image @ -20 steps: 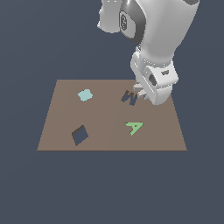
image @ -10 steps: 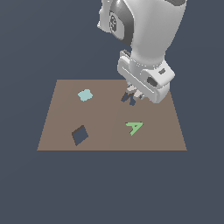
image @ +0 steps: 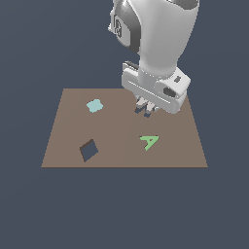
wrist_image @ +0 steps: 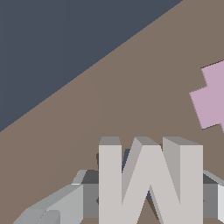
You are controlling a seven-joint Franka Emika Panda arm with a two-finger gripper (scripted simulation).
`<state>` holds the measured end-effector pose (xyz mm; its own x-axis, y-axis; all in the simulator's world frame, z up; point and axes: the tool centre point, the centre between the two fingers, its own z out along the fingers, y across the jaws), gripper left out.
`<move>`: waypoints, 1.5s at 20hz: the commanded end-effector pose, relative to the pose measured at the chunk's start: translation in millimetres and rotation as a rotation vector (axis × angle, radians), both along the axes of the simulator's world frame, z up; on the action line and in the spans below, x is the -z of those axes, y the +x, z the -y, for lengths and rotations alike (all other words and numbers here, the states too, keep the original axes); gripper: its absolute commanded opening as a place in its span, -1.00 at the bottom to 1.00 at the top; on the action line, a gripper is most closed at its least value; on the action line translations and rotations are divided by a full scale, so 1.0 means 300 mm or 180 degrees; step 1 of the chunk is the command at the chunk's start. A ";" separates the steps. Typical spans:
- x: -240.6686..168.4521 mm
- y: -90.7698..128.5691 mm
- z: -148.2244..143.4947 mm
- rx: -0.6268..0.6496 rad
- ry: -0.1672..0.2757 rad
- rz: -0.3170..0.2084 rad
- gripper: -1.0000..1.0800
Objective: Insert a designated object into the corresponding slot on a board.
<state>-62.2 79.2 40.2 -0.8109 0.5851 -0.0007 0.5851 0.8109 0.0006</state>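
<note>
The whitish-grey M block (wrist_image: 151, 179) lies flat between my grey fingers (wrist_image: 61, 205), and my gripper (wrist_image: 151, 199) is shut on it. In the exterior view the gripper (image: 146, 108) hangs low over the back middle of the brown board (image: 121, 160), and the wrist hides part of the block. The M-shaped slot is almost wholly covered by the gripper. Only dark slivers (image: 147, 115) show at the fingertips, and a dark edge (wrist_image: 127, 154) shows just behind the block.
A flat green letter A (image: 149, 141) lies on the board in front of the gripper. A dark diamond recess (image: 88, 150) is at the front left and a pale teal piece (image: 95, 105) at the back left. A pink piece (wrist_image: 212, 96) lies close beside the block.
The arm has swung toward the exterior view's left and come down over the dark M recess, which showed openly one second ago and is now covered by the gripper.
</note>
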 end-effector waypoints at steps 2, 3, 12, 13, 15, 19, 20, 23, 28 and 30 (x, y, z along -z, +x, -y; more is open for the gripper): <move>-0.001 0.012 0.011 -0.0204 0.0000 0.0001 -1.00; -0.001 0.014 0.013 -0.0249 0.0000 0.0001 -1.00; -0.001 0.029 0.025 -0.0479 -0.0001 0.0000 -1.00; -0.001 0.030 0.025 -0.0485 -0.0001 0.0000 -1.00; -0.001 0.029 0.025 -0.0474 -0.0001 -0.0001 -1.00; 0.020 0.029 0.024 -0.0483 -0.0002 -0.0001 -1.00; 0.027 0.030 0.024 -0.0486 -0.0002 -0.0001 -1.00; 0.033 0.030 0.024 -0.0488 -0.0002 -0.0001 0.92; 0.033 0.030 0.024 -0.0488 -0.0002 -0.0001 0.92; 0.033 0.030 0.024 -0.0488 -0.0002 -0.0001 0.92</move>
